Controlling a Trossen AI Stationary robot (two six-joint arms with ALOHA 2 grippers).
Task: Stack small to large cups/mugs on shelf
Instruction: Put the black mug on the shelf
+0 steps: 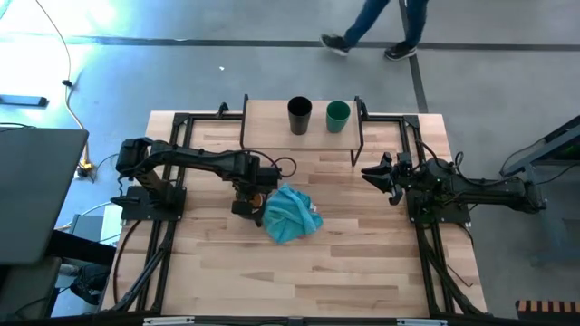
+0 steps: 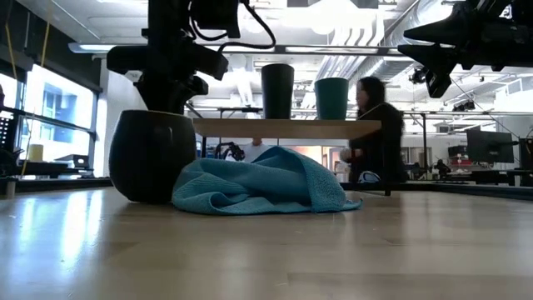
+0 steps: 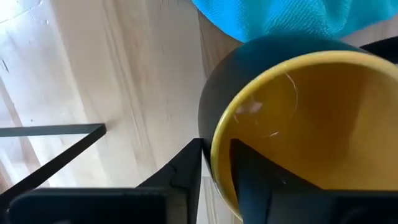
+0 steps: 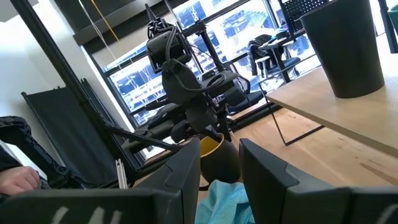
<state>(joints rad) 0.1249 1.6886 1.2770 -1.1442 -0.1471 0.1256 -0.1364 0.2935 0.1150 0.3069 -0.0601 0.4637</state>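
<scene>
My left gripper (image 3: 216, 163) straddles the rim of the round, glossy dark mug (image 2: 152, 154), one finger against its yellow inside, one outside. The mug sits on the wooden counter (image 1: 362, 263) touching the crumpled teal cloth (image 1: 290, 214). The low and right wrist views show the mug's bulbous profile. The black cup (image 1: 299, 115) and green cup (image 1: 337, 115) stand on the pale wood shelf (image 1: 272, 131) beyond the cloth. My right gripper (image 1: 379, 174) hangs parted, beside the shelf.

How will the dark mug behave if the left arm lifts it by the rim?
The dark mug is wide and round-bellied, so likely stable but heavyish. The left gripper would pinch only one wall, so it may tilt. Its glossy yellow inside suggests slip.
</scene>
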